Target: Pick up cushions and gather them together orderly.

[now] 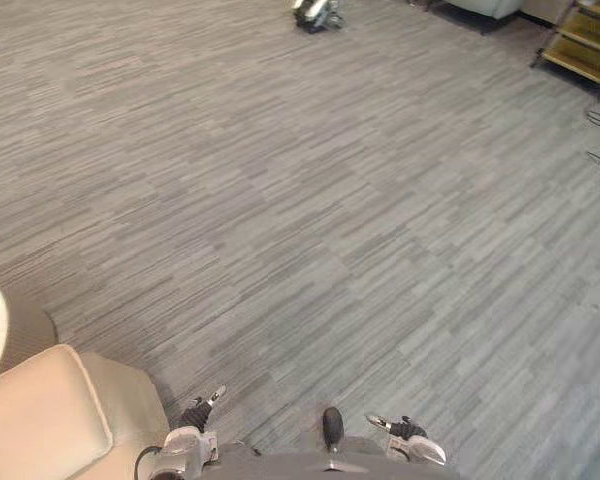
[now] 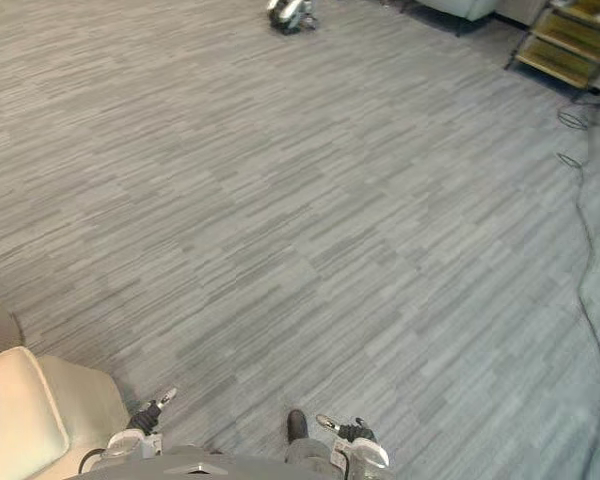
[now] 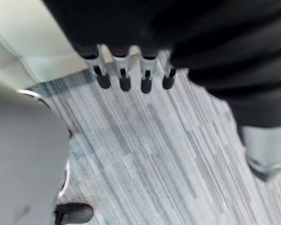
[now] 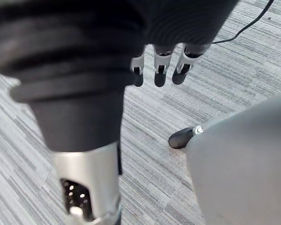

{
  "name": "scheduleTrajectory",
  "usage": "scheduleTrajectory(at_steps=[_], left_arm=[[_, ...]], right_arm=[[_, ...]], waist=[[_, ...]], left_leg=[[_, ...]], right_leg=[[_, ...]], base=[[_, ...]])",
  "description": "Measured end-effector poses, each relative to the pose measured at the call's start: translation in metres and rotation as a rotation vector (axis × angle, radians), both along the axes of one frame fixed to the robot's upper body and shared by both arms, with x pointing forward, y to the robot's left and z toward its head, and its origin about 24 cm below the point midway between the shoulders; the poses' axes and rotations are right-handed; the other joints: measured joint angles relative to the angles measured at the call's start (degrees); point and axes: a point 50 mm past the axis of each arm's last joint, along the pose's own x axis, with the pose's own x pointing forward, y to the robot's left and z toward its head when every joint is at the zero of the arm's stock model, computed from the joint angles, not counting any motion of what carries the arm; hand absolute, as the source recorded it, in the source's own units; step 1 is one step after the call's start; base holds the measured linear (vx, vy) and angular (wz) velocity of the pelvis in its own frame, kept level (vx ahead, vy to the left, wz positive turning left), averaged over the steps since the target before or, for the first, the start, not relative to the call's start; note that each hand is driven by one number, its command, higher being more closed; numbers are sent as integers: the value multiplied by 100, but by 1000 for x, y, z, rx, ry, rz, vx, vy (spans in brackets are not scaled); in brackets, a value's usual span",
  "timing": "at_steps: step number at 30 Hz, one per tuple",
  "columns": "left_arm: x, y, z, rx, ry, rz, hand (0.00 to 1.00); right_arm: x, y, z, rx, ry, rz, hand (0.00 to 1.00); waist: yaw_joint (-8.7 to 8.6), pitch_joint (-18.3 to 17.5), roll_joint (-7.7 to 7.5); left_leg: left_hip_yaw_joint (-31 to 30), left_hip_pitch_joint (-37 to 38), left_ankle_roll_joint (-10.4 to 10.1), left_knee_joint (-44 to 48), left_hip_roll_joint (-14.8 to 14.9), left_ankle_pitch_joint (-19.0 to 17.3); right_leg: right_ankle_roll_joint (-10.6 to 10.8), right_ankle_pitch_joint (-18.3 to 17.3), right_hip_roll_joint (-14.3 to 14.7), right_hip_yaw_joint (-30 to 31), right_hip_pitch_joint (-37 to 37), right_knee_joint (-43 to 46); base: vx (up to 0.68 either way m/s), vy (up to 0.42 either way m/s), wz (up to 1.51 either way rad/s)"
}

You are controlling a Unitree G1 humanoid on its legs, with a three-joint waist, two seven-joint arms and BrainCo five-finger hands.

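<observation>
Logging left robot hand [image 3: 124, 80] hanging low by the side, fingers straight and loose, gripping nothing. Logging right robot hand [image 4: 160, 70] likewise slack and empty over bare carpet [image 1: 310, 230]. Finding cream cushion [image 1: 40, 420] lying just beside the left robot hand, apparently not touching it. Judging both empty for want of any pickup begun; probably needing a leftward turn and a downward reach first. Spotting shelf [image 1: 585, 40] well apart.
</observation>
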Motion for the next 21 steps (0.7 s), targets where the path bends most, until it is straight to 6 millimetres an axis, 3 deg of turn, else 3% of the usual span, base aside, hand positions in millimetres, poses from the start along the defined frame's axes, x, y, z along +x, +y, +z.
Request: scheduleTrajectory(at_steps=[1, 2, 3, 4, 8, 9, 11, 14, 18, 21], left_arm=[[0, 1, 0, 7, 1, -14, 0], [-2, 6, 0, 17, 4, -13, 0], [-2, 7, 0, 21, 5, -14, 0], [-2, 10, 1, 29, 5, -15, 0], [-3, 5, 0, 17, 11, -19, 0], [-2, 6, 0, 17, 8, -18, 0], [3, 5, 2, 11, -10, -8, 0], [14, 4, 6, 9, -49, -10, 0], [19, 1, 8, 2, -74, -3, 0], [24, 0, 11, -1, -99, 0, 0]], right_arm=[[1, -1, 0, -5, 0, 8, 0], [2, 0, 0, -6, 0, 21, 0], [2, 1, 0, -6, 1, 24, 0], [2, -1, 1, -13, 2, 30, 0], [4, -8, 3, -35, -1, 29, 0], [4, -9, 3, -37, -2, 28, 0], [1, -8, 1, -31, 11, 22, 0], [2, -9, 2, -25, 2, 2, 0], [3, -14, 3, -31, -6, -26, 0], [3, -14, 4, -32, -13, -26, 0]], waist=[[29, 9, 5], [54, -5, -45], [58, -5, -72], [55, -3, -107], [-5, 60, 30], [-18, 87, 25], [-18, 123, -28], [-28, 351, -45], [-10, 428, 31], [61, 481, 17]], left_leg=[[219, 80, -19, -39, 74, 1], [342, 167, -91, -96, 61, 20], [354, 197, -141, -108, 44, 10], [304, 275, -194, -135, 38, -9], [168, 259, -292, -43, 264, 22], [160, 121, -400, 476, 472, -50], [107, -291, -346, 1513, 780, -87], [-258, -907, 43, 3175, 1215, 76], [-738, -1461, -101, 3424, 735, -259], [-798, -1691, -92, 2275, 353, -300]], right_leg=[[-63, -146, -289, -884, -22, 329], [-65, -132, -441, -1346, -12, 469], [16, -25, -473, -1411, -15, 500], [244, 111, -364, -1192, -17, 499], [129, -4, -2, -770, -232, 426], [47, -80, 142, -638, -265, 468], [-15, -127, 253, -531, -261, 470], [-108, -204, 476, -342, -63, 468], [-120, -218, 539, 78, -6, 407], [-116, -218, 544, 346, 50, 238]], base=[[-86, -81, -74], [-61, -113, -70], [-30, -174, -69], [-75, -238, -78], [-39, -207, -71], [-19, -212, -59], [-24, -212, -48], [21, -141, -39], [49, -13, -48], [79, 69, -50]])
